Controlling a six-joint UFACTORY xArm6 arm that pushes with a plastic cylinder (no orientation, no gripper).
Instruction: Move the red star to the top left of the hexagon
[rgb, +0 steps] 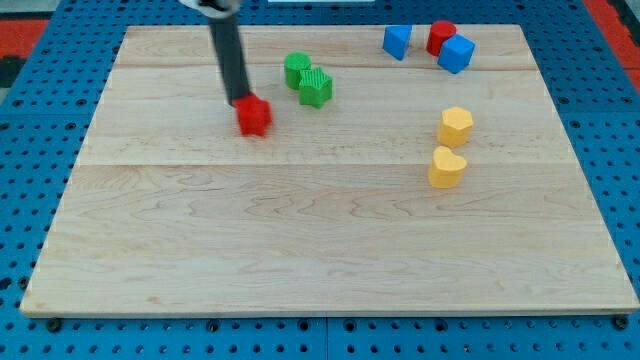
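The red star (255, 117) lies on the wooden board in the upper left-middle. My tip (241, 101) is at the star's upper left edge, touching or nearly touching it; the dark rod rises from there toward the view's top. The yellow hexagon (456, 125) sits far to the right of the star, in the upper right part of the board. A yellow heart-shaped block (447, 167) lies just below the hexagon.
Two green blocks (297, 69) (316, 87) lie close to the upper right of the red star. At the top right are a blue block (398, 41), a red cylinder (441, 37) and another blue block (456, 53). The board (330, 260) rests on a blue pegboard.
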